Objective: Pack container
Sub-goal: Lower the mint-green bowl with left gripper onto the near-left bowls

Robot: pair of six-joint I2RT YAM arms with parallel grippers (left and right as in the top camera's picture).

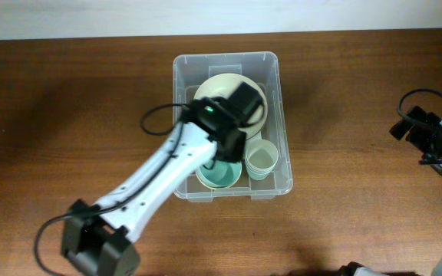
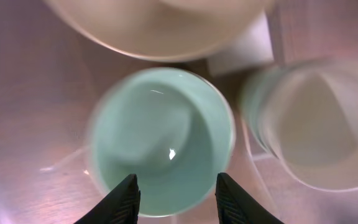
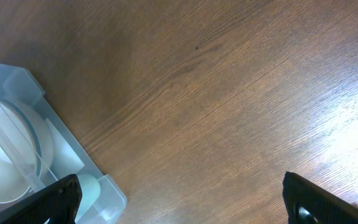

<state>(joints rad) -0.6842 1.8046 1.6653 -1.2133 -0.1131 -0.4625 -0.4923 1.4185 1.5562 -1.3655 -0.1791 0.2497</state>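
Note:
The clear plastic container stands mid-table. Inside it are a large cream bowl at the far end, a teal bowl at the near left and a pale green cup at the near right. My left gripper is open inside the container, just above the teal bowl, with nothing between its fingers. The cream bowl and the cup show beside it. My right gripper is wide open and empty over bare table at the far right, away from the container.
Brown wooden table surrounds the container on all sides. The left arm reaches from the front left across the container's near left edge. A white wall edge runs along the back.

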